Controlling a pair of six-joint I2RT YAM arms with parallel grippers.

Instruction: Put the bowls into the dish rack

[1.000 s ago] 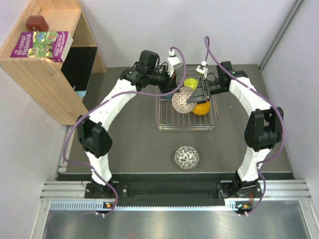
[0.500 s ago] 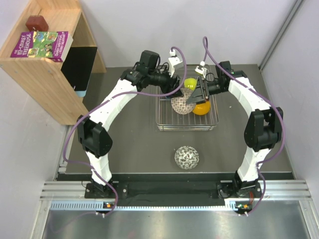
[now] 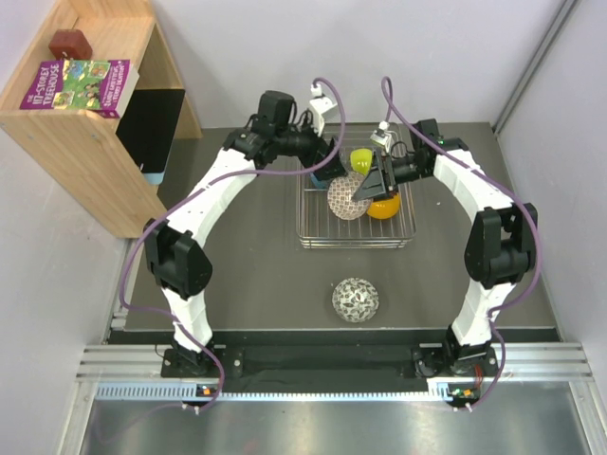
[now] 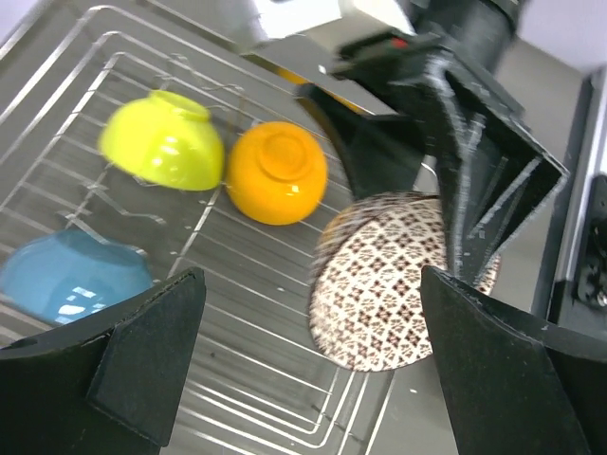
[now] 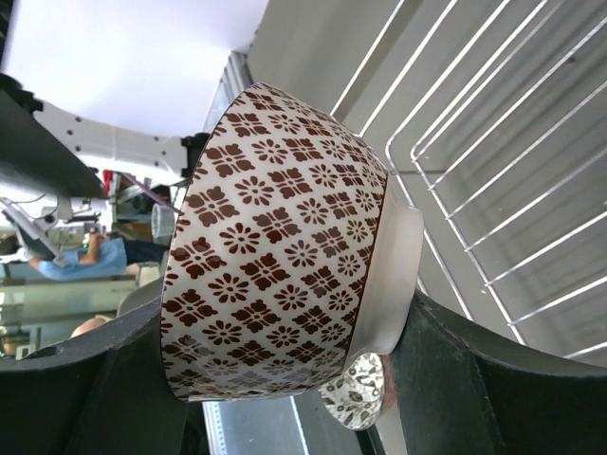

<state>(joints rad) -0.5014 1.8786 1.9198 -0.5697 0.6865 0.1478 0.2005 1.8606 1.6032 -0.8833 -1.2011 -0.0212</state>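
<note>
Right gripper [image 3: 366, 186]: clenching the patterned bowl [image 3: 345, 201] and carrying it on edge, mouth to one side and foot to the other, over the dish rack [image 3: 332, 238]. That tilt is probably suiting the rack's upright prongs, which take a bowl standing rather than flat.
Patterned bowl: hanging over the near-left part of the dish rack. Whether it is touching the wires I cannot tell.
Left gripper [image 4: 311, 277]: freshly opened, jaws spread wide and gripping nothing, hovering over the far-left part of the dish rack, seemingly keeping out of the right arm's way.
Yellow-green bowl [image 4: 163, 147]: leaning on its side among the wires at the far side of the dish rack.
Orange bowl [image 4: 278, 172]: lying inside the dish rack toward its right side, just beside the yellow-green one, foot facing the left wrist camera.
Blue bowl [image 4: 74, 275]: resting inside the dish rack, apart from those two.
Second patterned bowl [image 3: 356, 300]: sitting on the desk [image 3: 256, 275] outside the dish rack, in front of its near edge, waiting to be loaded.
Judgement: the free wires left of the orange bowl are looking like the intended slot, and releasing too high is risking a roll against the neighbours.
</note>
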